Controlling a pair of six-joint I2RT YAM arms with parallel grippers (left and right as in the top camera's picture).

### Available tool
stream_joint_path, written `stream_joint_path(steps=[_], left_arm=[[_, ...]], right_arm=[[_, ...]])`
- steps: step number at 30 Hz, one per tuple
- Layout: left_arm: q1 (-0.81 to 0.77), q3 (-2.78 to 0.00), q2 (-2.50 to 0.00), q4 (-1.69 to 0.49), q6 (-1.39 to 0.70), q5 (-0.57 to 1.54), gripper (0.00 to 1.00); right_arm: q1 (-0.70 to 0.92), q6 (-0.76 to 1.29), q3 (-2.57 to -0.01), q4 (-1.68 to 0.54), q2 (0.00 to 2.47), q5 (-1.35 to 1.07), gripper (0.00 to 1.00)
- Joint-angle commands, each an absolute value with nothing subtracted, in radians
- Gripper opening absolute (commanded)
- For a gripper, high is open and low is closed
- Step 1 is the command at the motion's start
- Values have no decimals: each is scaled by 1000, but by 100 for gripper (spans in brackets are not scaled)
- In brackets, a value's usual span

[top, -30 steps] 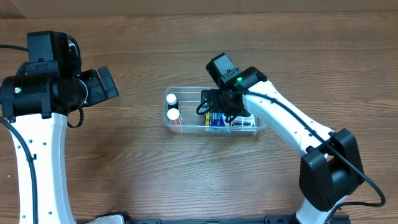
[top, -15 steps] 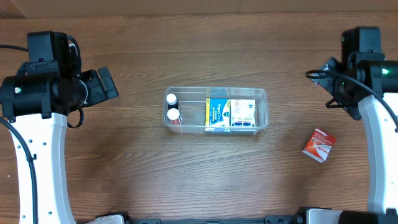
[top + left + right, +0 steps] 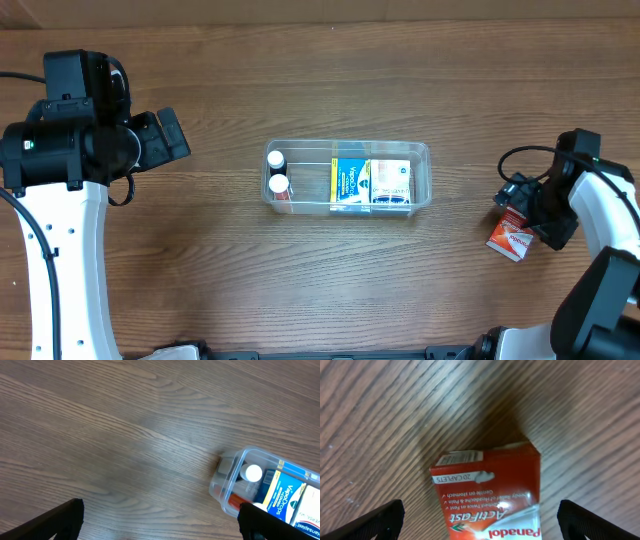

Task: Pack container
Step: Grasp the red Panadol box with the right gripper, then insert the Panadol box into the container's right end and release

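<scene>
Shows, nearest and at right, the right claw [image 3: 482, 525] spread wide over a red Panadol box [image 3: 487, 480] lying flat on the bench [image 3: 330, 290], gripping nothing. Places the container [image 3: 424, 178] mid-bench, well apart from both claws, holding two white-capped bottles [image 3: 278, 184] at its left end and two boxes [image 3: 350, 183] beside them. Shows, farther off at left, the left claw [image 3: 160, 525] wide and empty.

The left arm [image 3: 60, 230] stands along the left edge of the overhead frame, white link upright, black wrist bent toward the centre; the left gripper [image 3: 170, 138] sits in the upper left, its fingers [image 3: 60, 522] spread wide; the right arm [image 3: 612, 200] bends in from the lower right; the right gripper [image 3: 521, 212] points straight down, its fingers [image 3: 375, 522] likewise wide apart.
</scene>
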State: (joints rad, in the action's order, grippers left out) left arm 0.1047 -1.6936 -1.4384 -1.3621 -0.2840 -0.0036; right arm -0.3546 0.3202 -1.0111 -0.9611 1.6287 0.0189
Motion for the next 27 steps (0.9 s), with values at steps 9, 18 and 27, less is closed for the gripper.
stream_joint_path(steps=[9, 18, 27], left_arm=[[106, -1712, -1438, -1361, -265, -10, 100], [106, -1712, -1438, -1361, -265, -10, 100], [106, -1712, -1438, -1361, -265, -10, 100]], right_arm=[[-351, 288, -1000, -955, 1774, -22, 100], [-351, 288, -1001, -966, 1778, -28, 62], [-343, 287, -1143, -1060, 1732, -108, 66]])
